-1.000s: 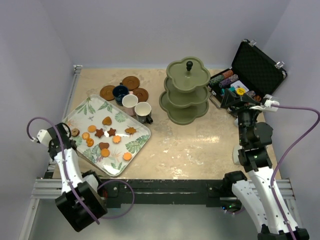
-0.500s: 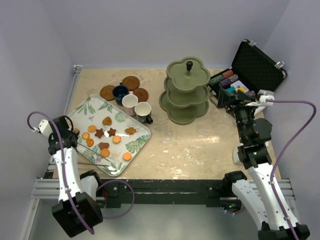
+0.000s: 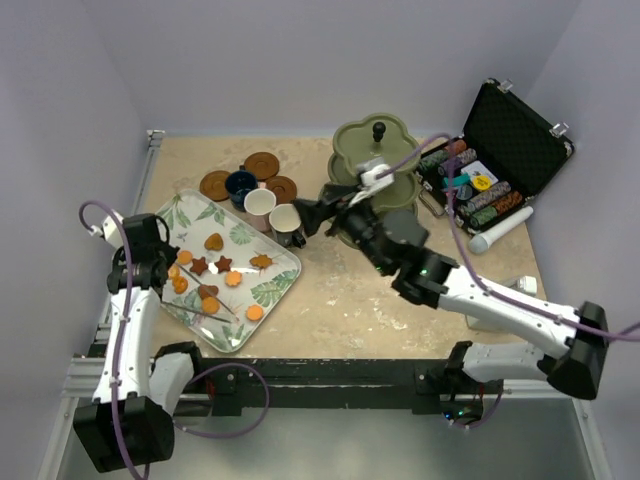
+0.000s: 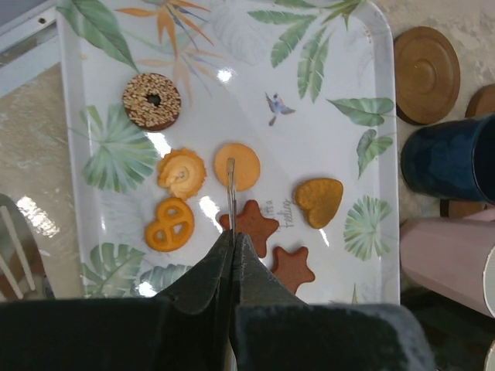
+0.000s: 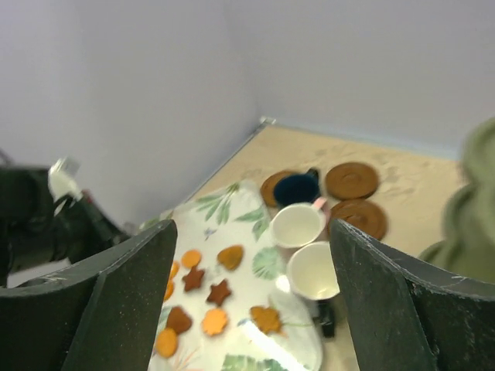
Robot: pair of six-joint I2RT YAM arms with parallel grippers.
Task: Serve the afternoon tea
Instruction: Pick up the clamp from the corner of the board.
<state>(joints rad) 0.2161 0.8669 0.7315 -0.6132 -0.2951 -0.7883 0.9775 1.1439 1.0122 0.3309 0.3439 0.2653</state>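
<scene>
Several orange and brown biscuits (image 3: 213, 242) lie on the leaf-patterned tray (image 3: 270, 290). My left gripper (image 3: 152, 268) hangs over the tray's left side, shut (image 4: 232, 234) well above the biscuits; a thin grey sliver sticks out between its tips. My right gripper (image 3: 312, 218) moves high above the cream cup (image 3: 286, 222), open and empty. The pinkish-white cup (image 3: 260, 203) and the navy cup (image 3: 240, 184) stand behind it among three brown saucers (image 3: 262, 165). The right arm partly covers the olive-green stand (image 3: 375, 150).
The open black case of poker chips (image 3: 500, 150) sits at the back right, with a white cylinder (image 3: 497, 230) lying in front of it. Walls close in on the left, back and right. A metal rail (image 3: 150, 140) runs along the table's left edge.
The right arm has swung from beside the chip case across the table to the cups, its jaws narrowing a little. The left gripper has moved forward over the tray's left side.
</scene>
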